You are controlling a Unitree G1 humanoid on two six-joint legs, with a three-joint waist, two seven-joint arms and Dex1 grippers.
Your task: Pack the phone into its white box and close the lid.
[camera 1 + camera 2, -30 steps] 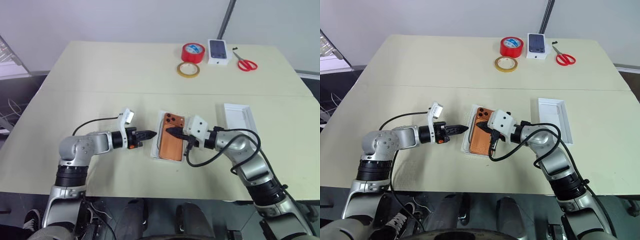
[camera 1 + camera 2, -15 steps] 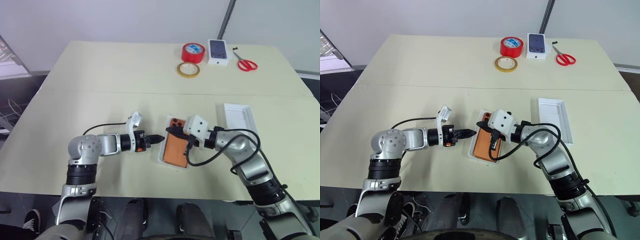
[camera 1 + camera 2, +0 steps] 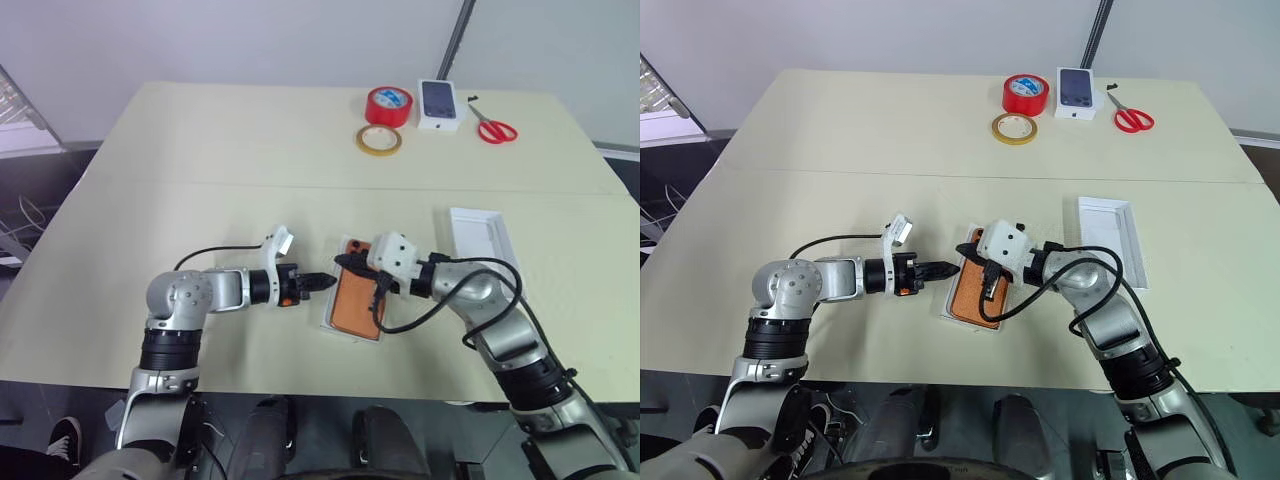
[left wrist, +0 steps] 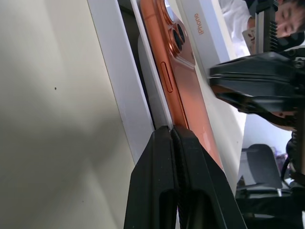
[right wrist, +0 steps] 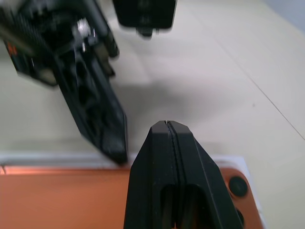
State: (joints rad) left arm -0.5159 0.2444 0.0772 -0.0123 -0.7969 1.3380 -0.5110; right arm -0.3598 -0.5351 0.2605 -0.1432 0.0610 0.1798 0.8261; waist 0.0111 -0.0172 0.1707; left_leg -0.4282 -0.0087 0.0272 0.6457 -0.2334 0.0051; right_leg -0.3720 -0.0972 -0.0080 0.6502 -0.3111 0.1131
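Slim orange smartphone (image 3: 356,294): lies back up, camera bump toward the far side, inside the shallow white rectangular box (image 3: 330,310), near the front edge of the table and between the two arms.

Left gripper (image 3: 327,283): black fingers pressed together with nothing between them; tip at the box's left rim, against the phone's left long edge. In the left wrist view the closed fingers (image 4: 171,157) meet the seam between the white rim (image 4: 119,81) and the orange side of the phone (image 4: 178,76).

Right gripper (image 3: 345,264): jaws likewise fully closed and empty; tip over the phone's far end, just beside the camera bump. The right wrist view has its fingers (image 5: 174,157) above the orange back (image 5: 66,195), with one lens (image 5: 237,186) alongside and the left gripper (image 5: 102,124) opposite.

Plain white shallow lid (image 3: 478,238): rests open side up to the right of the box, well apart from it.

Surface: pale cream tabletop (image 3: 230,150) with a seam running across its middle. Far side holds a red tape roll (image 3: 387,105), a flat tan tape ring (image 3: 379,140), a small white box printed with a dark phone (image 3: 441,103) and red-handled scissors (image 3: 493,126). Grey wall behind; dark floor around the table.

Hard to make out: the box floor lies hidden under the phone.
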